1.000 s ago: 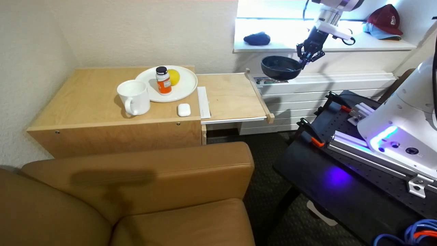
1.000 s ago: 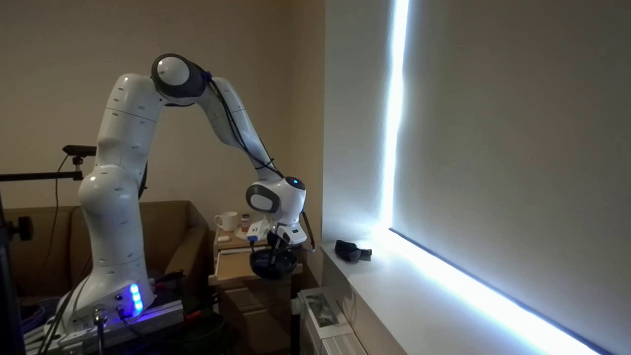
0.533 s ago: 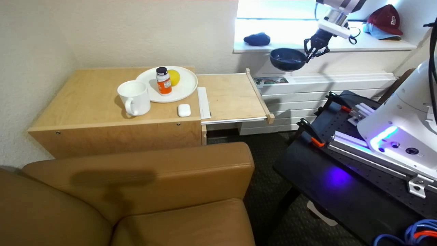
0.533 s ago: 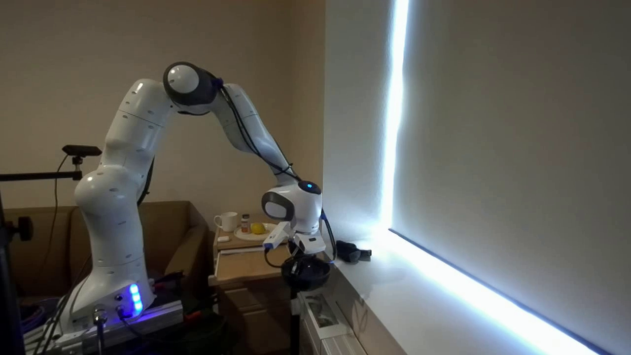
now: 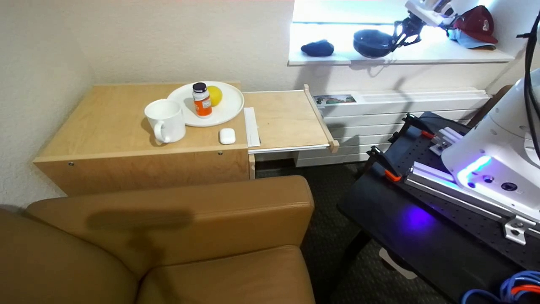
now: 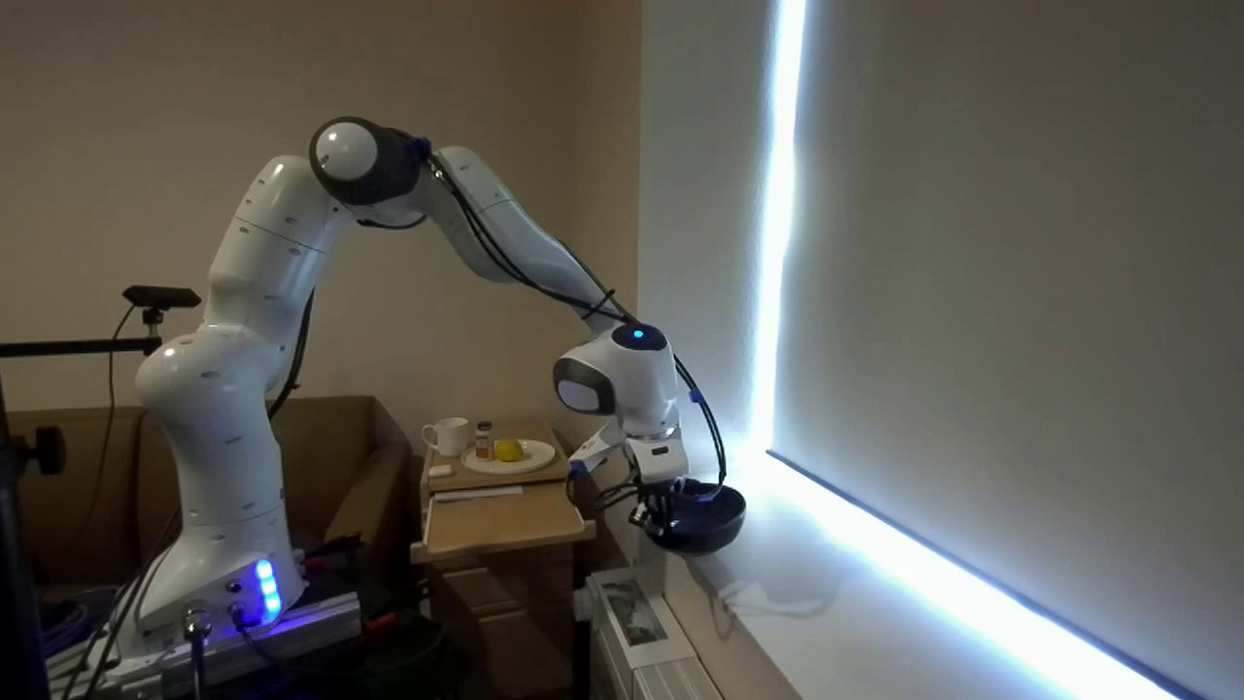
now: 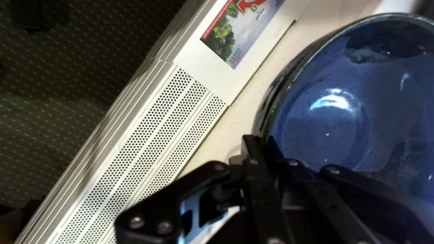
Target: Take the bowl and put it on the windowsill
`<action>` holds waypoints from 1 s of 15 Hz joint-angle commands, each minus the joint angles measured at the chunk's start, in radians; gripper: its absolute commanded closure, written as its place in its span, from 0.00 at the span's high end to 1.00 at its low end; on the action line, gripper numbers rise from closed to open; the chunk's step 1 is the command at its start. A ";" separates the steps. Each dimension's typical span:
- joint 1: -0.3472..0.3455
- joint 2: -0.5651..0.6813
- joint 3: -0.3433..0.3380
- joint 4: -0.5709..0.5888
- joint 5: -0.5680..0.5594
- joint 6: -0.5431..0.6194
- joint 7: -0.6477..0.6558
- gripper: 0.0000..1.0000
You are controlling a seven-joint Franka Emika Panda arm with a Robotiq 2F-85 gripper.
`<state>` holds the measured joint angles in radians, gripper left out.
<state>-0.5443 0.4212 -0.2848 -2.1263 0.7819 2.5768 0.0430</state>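
The dark blue glazed bowl (image 5: 373, 43) is held in the air by its rim, roughly level, at the windowsill (image 5: 426, 54). In an exterior view the bowl (image 6: 717, 525) overlaps the near edge of the windowsill (image 6: 836, 632), and a shadow falls on the sill beside it. My black gripper (image 5: 395, 43) is shut on the rim, one finger inside and one outside. In the wrist view the fingertips (image 7: 261, 144) pinch the rim of the bowl (image 7: 322, 132), whose blue inside shows no contents. The exact gap between bowl and sill cannot be told.
A dark cloth-like item (image 5: 317, 48) lies on the sill's left end, and a maroon cap (image 5: 476, 24) at its right end. A white radiator (image 5: 392, 107) stands below the sill. A wooden cabinet (image 5: 114, 122) holds a mug, plate, bottle and yellow fruit.
The arm has carried the bowl up and toward the window, from beside the radiator to the sill's edge. The grip on the rim stays the same.
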 commanded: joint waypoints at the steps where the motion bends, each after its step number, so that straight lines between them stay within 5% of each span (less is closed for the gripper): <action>1: 0.011 0.002 -0.010 0.008 -0.001 -0.004 0.010 0.07; 10: -0.019 0.088 -0.037 0.185 0.001 -0.204 0.187 0.02; 15: 0.061 0.133 -0.066 0.269 -0.121 -0.193 0.333 0.02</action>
<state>-0.5377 0.5297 -0.3264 -1.9137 0.7367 2.3927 0.2958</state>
